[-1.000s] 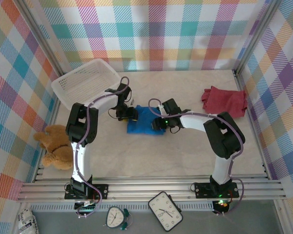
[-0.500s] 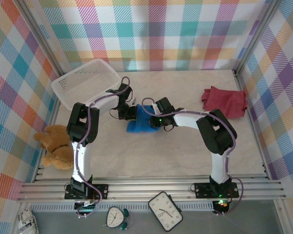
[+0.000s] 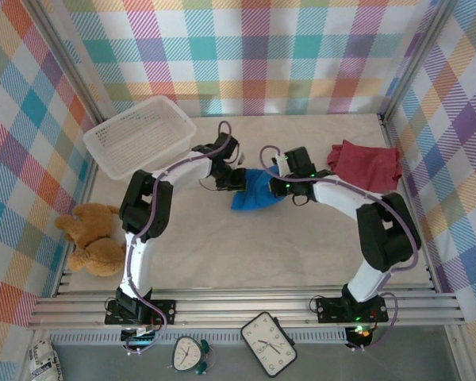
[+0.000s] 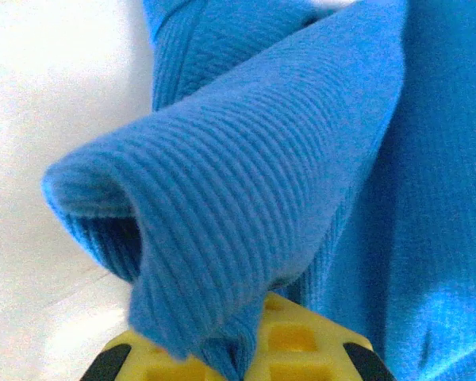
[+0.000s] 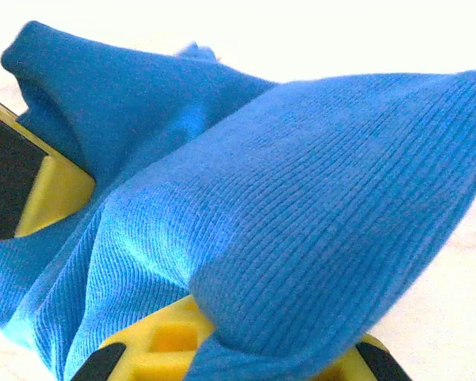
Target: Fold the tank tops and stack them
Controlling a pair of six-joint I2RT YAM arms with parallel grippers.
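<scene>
A bright blue tank top [image 3: 256,191] hangs bunched between my two grippers near the middle of the table. Its left edge is pinched by my left gripper [image 3: 236,179], which is shut on it. The ribbed cloth [image 4: 254,167] drapes over the yellow fingers [image 4: 301,341] of my left gripper [image 4: 242,361]. My right gripper [image 3: 280,187] is shut on the right edge. There the blue cloth [image 5: 301,182] folds down into my right gripper [image 5: 238,353]. Dark red tank top cloth [image 3: 365,164] lies crumpled at the back right.
A white mesh basket [image 3: 139,135] stands at the back left. A brown teddy bear [image 3: 91,238] sits at the left edge. Plaid walls close the table on three sides. Two clocks [image 3: 268,343] lie in front of the arm bases.
Both grippers closed on the blue tank top, then carried it to the right and a little toward the back. The cloth went from lying flat to bunched between them.
</scene>
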